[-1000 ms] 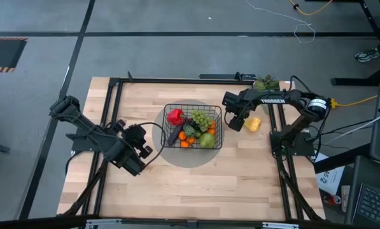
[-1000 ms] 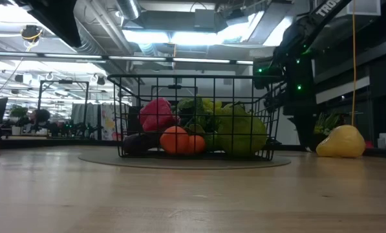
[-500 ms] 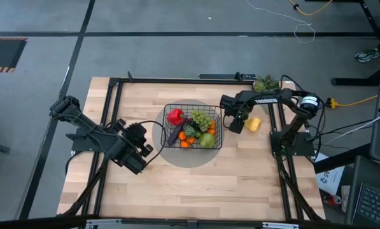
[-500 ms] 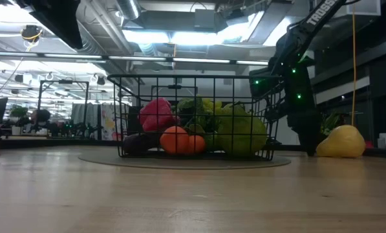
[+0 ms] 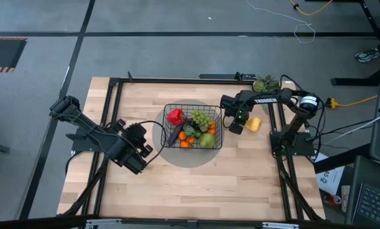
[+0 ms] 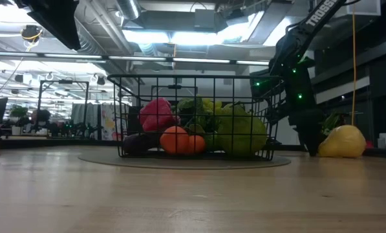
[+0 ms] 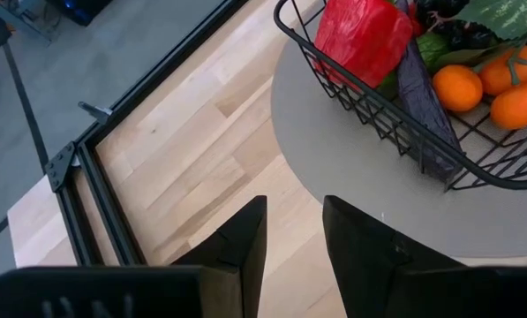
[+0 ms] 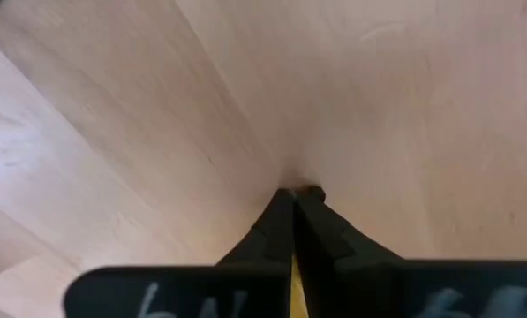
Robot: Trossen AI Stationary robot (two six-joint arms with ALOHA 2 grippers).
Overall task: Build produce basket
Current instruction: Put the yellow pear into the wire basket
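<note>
One yellow toy pear [image 5: 254, 123] sits right of the black wire-mesh basket [image 5: 193, 127]; the right gripper [image 5: 237, 126] just snapped together empty beside it, a missed grab.

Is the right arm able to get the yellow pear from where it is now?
Probably yes. The right gripper is down at the table right beside the pear, with nothing between them. But its fingers are shut on nothing, so it would have to open and shift over first.
</note>
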